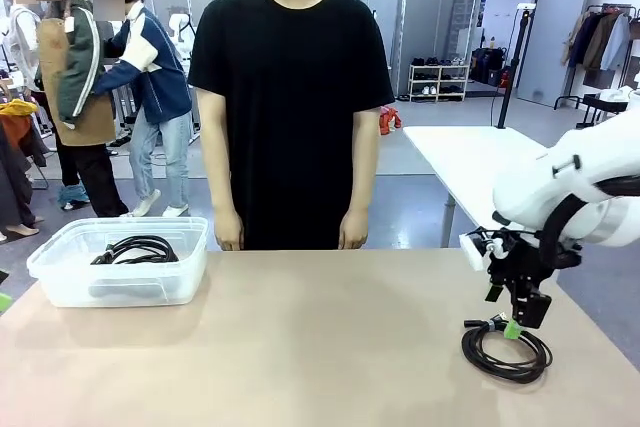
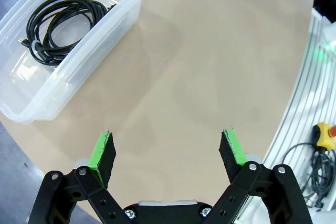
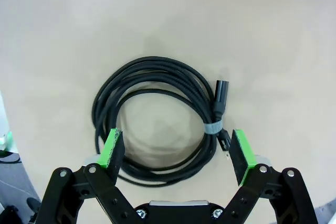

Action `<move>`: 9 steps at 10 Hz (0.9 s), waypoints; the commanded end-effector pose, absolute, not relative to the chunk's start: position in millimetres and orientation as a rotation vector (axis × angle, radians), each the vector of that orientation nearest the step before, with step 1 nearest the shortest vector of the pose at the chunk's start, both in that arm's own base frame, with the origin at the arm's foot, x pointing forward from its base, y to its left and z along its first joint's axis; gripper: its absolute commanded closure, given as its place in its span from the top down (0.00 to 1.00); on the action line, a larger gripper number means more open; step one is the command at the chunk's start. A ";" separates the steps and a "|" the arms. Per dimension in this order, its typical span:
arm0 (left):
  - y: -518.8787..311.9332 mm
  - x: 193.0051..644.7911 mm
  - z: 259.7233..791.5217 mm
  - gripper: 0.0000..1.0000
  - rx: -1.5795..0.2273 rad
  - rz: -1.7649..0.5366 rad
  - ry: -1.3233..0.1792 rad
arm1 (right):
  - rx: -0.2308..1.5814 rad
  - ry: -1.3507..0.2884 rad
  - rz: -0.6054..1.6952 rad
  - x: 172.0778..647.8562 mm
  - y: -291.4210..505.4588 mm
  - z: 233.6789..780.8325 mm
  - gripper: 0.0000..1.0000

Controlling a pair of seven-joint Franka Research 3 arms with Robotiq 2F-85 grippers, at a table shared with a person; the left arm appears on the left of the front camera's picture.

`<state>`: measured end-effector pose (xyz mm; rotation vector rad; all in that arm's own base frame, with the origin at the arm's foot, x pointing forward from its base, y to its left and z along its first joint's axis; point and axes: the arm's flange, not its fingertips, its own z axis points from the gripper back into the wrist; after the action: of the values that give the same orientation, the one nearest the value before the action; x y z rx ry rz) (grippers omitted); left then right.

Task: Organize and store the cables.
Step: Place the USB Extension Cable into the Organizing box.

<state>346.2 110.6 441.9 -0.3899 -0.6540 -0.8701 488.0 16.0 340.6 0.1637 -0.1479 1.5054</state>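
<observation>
Right fingers (image 3: 114, 148) spread over coiled cable (image 3: 157, 119); bin (image 2: 79, 61) holds another.

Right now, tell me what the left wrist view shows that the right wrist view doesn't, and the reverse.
Left wrist view: a clear plastic bin near the table's edge with a coiled black cable inside, beyond the open left gripper, which hangs over bare tabletop.

Right wrist view: another coiled cable lying loose on the table, tied with a grey band, its black plug alongside. The open right gripper hangs over it, fingers either side of the coil's near part.

Both: the tan table, and open green-padded jaws holding nothing.
</observation>
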 end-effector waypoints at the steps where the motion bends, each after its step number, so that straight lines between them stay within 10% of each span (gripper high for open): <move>1: 111.6 345.7 442.3 1.00 -0.392 -0.883 -0.656 | 0.139 -0.095 1.478 508.4 23.4 325.4 1.00; 8: 111.6 345.7 442.3 1.00 -0.392 -0.883 -0.656 | 0.128 -0.050 1.458 521.1 20.9 299.7 1.00; 9: 111.6 345.7 442.3 1.00 -0.392 -0.883 -0.656 | 0.112 -0.064 1.458 521.7 19.2 299.8 0.68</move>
<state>346.2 110.6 441.9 -0.3899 -0.6539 -0.8700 517.6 16.8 301.9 0.1516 -0.0741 1.4837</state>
